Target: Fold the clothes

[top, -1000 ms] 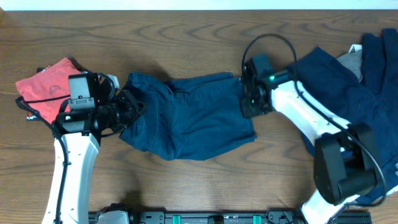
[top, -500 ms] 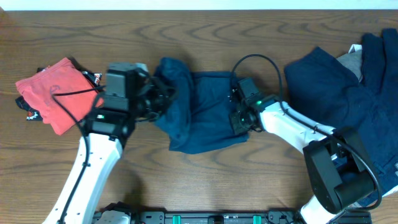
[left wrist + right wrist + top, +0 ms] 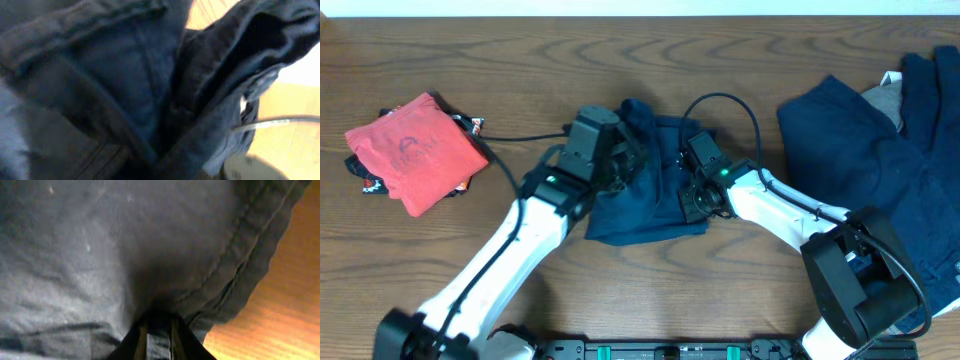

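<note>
Navy garment (image 3: 642,215), soft and denim-like, sits bunched at the middle of the worktop (image 3: 520,60), between the two arms and well apart from the heap of similar dark clothes (image 3: 860,150) at the right edge and from the red cloth (image 3: 415,150) at the far left. By its drape it looks limp but fairly weighty: it will sag and crease wherever it is not held, and the stitched edges (a double seam (image 3: 235,260) shows in the right wrist view) are the firmer places to take hold, better than the loose middle of a panel. The right gripper (image 3: 159,336) has its jaws clamped on a pinch of the fabric close to that seamed edge. The left gripper (image 3: 620,165) is buried in a raised hump of cloth on the garment's left side; its wrist view shows only folds (image 3: 125,75) with no finger in sight, so I cannot tell how its jaws stand. As it lies, the garment is a compact lump nearly as deep as it is wide, so a long axis is hard to call. The raised left flap leans toward the right arm, which suggests a crease running from the far side to the near side. Which end carries the waistband I cannot tell.
</note>
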Controlling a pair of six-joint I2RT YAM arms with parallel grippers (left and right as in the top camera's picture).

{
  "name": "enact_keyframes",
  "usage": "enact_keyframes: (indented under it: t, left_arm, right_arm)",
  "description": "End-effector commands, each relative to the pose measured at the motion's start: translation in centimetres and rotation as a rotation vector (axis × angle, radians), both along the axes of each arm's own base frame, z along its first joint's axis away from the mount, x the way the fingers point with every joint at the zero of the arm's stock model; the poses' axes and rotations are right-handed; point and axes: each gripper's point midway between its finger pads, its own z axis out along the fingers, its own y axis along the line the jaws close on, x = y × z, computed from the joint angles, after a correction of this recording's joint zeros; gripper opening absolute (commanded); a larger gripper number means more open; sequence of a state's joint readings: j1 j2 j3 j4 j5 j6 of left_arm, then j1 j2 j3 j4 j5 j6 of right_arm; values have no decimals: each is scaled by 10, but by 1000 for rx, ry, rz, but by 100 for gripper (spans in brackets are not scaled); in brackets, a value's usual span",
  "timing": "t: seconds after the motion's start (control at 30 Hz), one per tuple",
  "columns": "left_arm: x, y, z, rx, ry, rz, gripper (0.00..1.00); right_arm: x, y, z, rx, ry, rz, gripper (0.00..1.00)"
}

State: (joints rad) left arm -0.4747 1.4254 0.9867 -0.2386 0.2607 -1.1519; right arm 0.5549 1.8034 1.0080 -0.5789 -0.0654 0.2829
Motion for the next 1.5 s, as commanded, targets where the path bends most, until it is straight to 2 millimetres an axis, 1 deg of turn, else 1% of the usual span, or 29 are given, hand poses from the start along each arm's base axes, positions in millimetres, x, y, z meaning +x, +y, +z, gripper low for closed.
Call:
enact_keyframes:
  t: [0.0,0.03,0.1,0.13,0.17,0.23,0.3,0.33,0.37,0.43,0.5,0.53,0.6,0.63,0.7,0.77,0.9,1.0,1.07,1.13,1.17,1.2,1.27,1.3,1.37,1.4,1.47]
  left_arm:
    - [16,-18,11,-51,-54,-24,38]
    - [18,-26,16,-75,-82,-62,42]
    - [24,-32,28,-93,-160,-122,44]
    - [29,-31,36,-93,-205,-141,44]
    - [33,-28,41,-89,-239,-145,44]
    - [45,-11,54,-54,-322,-136,43]
    - [57,6,58,-9,-379,-127,44]
    - [62,15,57,15,-390,-112,44]
    - [68,25,54,43,-399,-98,44]
    - [77,40,46,115,-414,-84,44]
    - [86,52,31,191,-411,-67,44]
    - [89,55,24,223,-407,-64,44]
    - [95,55,4,271,-395,-90,44]
    - [96,54,-6,286,-386,-108,44]
    - [98,52,-32,312,-343,-137,43]
    - [96,50,-58,313,-283,-159,43]
    - [81,43,-103,291,-152,-223,43]
    - [66,48,-127,317,-57,-250,43]
    - [52,52,-139,345,4,-286,43]
    - [36,57,-148,358,77,-303,43]
    - [25,61,-153,366,130,-312,43]
    - [14,64,-158,373,180,-320,40]
    - [-14,71,-166,378,309,-336,38]
    - [-29,72,-168,368,371,-350,39]
    - [-59,72,-169,332,498,-384,39]
    - [-77,71,-167,304,570,-402,39]
    - [-99,69,-162,260,664,-422,39]
  right_arm:
    - [-12,-18,-1,-53,72,-44,22]
    - [-3,-29,14,-81,49,-73,24]
    - [13,-48,41,-119,-1,-126,26]
    - [23,-59,59,-135,-36,-159,27]
    - [31,-68,75,-137,-68,-188,27]
    - [48,-85,117,-104,-153,-256,27]
    - [58,-89,148,-40,-219,-289,25]
    - [62,-85,162,13,-251,-278,26]
    - [66,-75,176,88,-285,-230,26]
    - [66,-49,198,227,-330,-118,27]
    - [62,-32,205,305,-324,-67,27]
    - [58,-25,203,326,-306,-49,28]
    - [51,-14,191,343,-252,-47,28]
    - [47,-8,182,343,-215,-63,28]
    - [37,1,159,337,-133,-101,27]
    - [25,13,136,326,-63,-98,27]
    - [-2,31,94,308,66,-69,26]
    - [-25,43,70,307,156,-32,26]
    - [-38,43,53,276,209,-36,27]
    - [-50,38,37,239,255,-52,27]
    - [-54,34,29,217,269,-62,27]
    - [-57,27,19,181,284,-87,27]
    - [-57,9,4,107,294,-158,27]
    - [-54,0,-2,73,288,-194,27]
    - [-38,-25,-12,-2,244,-269,27]
    - [-26,-39,-14,-38,199,-302,27]
    - [2,-66,-14,-100,90,-366,28]
